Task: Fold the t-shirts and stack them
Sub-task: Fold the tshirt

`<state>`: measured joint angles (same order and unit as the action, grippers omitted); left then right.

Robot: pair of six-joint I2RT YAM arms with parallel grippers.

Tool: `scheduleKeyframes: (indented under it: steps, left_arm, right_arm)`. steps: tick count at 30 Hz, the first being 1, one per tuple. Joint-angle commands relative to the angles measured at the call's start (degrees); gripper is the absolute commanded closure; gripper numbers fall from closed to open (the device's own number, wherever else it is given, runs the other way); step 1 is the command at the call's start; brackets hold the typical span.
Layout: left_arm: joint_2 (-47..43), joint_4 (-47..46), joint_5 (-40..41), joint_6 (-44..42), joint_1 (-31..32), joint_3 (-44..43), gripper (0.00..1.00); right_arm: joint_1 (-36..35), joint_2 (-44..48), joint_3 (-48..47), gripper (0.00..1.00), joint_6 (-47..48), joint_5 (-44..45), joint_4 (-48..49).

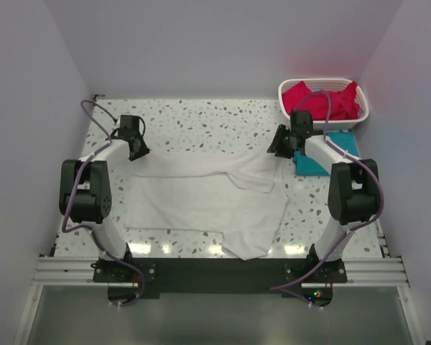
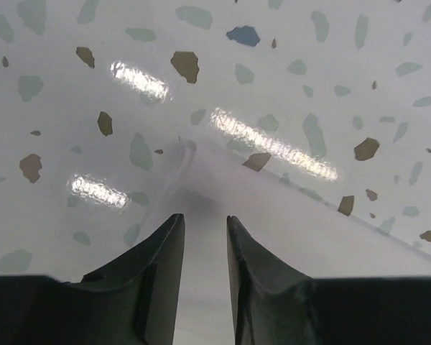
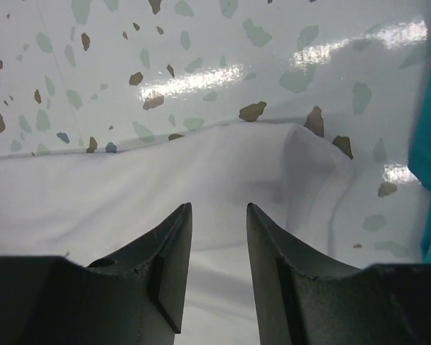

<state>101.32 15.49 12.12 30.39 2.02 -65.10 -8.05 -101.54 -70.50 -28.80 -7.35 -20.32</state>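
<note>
**Table** (image 1: pixel 201 122): glossy white top with terrazzo speckle in grey-green, brown and a few blue chips; fills the enclosure from side wall to side wall.

**Back wall** (image 1: pixel 223 43): plain, pale lavender-grey, matte, with a faint pink cast at its right end.

**Left wall** (image 1: pixel 21 108) and **right wall** (image 1: pixel 416 108): same plain finish, no windows or openings visible.

**Aluminium rails** (image 1: pixel 65 269): slotted silver profile running along the table's near edge.

**Basket** (image 1: pixel 323 82): white plastic lattice, at the table's far right corner.

**Grey surface** (image 1: pixel 215 320): dull sheet below the rails; floor or shelf, cannot tell.

**Light**: overhead, source unseen. Bright reflections lie along the table's near edge, with elongated highlights (image 2: pixel 273 144) on the gloss.
</note>
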Motion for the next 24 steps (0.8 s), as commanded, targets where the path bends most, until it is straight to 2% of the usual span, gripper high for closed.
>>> scheduleKeyframes:
  steps: [1, 9, 16, 24]
  left_arm:
    - [4.5, -2.7, -0.7, -0.4, 0.0, -3.3, 0.67]
    - [11.6, 1.6, 1.5, 2.6, -0.9, -5.4, 0.82]
    - [13.0, 2.6, 1.2, 4.0, -1.6, -5.4, 0.82]
    - [11.7, 1.6, -0.2, 3.9, -1.5, -4.2, 0.73]
  right_arm:
    - [0.5, -3.6, -1.7, 0.61, -3.7, -4.6, 8.1]
    - [7.0, -7.9, 4.0, 0.68, -7.6, 0.0, 12.3]
    - [8.0, -8.7, 4.0, 0.68, -5.6, 3.6, 10.0]
    - [7.9, -3.3, 1.5, 0.58, -2.2, -2.1, 7.9]
